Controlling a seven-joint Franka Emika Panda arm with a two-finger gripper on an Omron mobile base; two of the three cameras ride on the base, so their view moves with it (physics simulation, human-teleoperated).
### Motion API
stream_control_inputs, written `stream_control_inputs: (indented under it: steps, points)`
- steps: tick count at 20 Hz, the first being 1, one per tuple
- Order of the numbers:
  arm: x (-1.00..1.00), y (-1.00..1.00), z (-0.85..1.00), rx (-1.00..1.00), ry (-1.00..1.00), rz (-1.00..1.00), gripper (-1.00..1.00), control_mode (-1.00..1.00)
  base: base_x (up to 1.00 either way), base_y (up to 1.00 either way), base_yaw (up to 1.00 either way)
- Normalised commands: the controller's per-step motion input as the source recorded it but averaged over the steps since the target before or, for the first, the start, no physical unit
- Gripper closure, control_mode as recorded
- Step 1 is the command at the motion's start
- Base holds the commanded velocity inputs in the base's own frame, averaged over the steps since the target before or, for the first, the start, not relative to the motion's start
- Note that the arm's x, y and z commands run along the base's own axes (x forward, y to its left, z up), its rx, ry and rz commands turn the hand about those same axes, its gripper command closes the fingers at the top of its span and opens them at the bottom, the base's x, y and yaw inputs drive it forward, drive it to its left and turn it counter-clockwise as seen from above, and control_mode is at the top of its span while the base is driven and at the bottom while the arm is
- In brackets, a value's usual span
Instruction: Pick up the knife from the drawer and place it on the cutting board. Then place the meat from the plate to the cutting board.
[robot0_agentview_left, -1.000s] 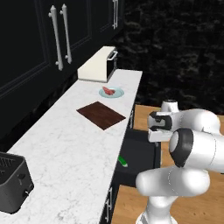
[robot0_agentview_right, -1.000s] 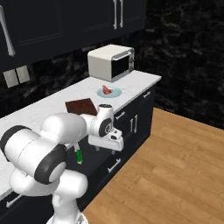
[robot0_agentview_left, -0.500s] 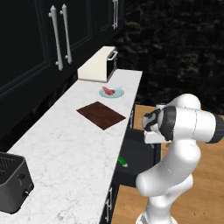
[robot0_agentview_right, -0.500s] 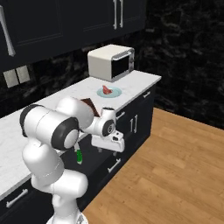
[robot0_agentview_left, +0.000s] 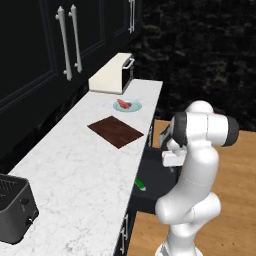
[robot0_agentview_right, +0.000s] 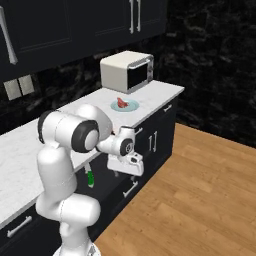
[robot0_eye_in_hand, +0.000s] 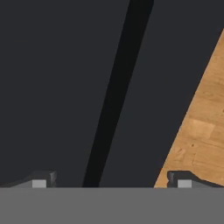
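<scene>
Where the hand view looks down, the gripper (robot0_eye_in_hand: 111, 183) has its two fingertips (robot0_eye_in_hand: 40, 180) spread wide apart with nothing between them, over a dark flat face of the drawer (robot0_eye_in_hand: 57, 87) cut by a darker slanted strip; wooden floor (robot0_eye_in_hand: 201, 127) shows at the right edge. From the left base view the gripper's hand (robot0_agentview_left: 170, 150) hangs above the open drawer (robot0_agentview_left: 155, 182), which is pulled out from under the counter (robot0_agentview_left: 75, 165); the knife (robot0_agentview_left: 140, 184) lies inside near the counter-side edge — green handle visible, blade too small to make out. The right base view shows the same knife (robot0_agentview_right: 90, 178) just right of the arm's upright links, the hand (robot0_agentview_right: 125, 159) off to its right and apart from it. A black toaster (robot0_agentview_left: 15, 210) sits at the near end of the counter; farther along lies the cutting board (robot0_agentview_left: 115, 131), bare; beyond it the plate (robot0_agentview_left: 127, 106) carries the meat (robot0_agentview_left: 124, 104) — close to the board, not touching; a cream microwave (robot0_agentview_left: 112, 74) stands at the far end.
</scene>
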Motion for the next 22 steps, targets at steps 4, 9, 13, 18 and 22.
stream_control_inputs:
  steps: [4,9,13,18,22]
  points:
    - [0.0,-0.13,-0.33,0.0,0.04,0.0,-1.0,-1.0,0.0,0.0,0.0]
    - [-0.32,-0.68,-0.34,0.01,0.03,0.0,-1.0,-1.0,0.0,0.0,0.0]
    - [-0.79,-1.0,-0.33,0.04,0.02,0.0,-1.0,-1.0,0.0,0.0,0.0]
    - [-0.66,-0.99,-0.22,0.03,0.01,0.0,-1.0,-1.0,0.0,0.0,0.0]
    - [-0.51,-0.43,0.21,0.08,-0.05,0.0,-1.0,-1.0,0.0,0.0,0.0]
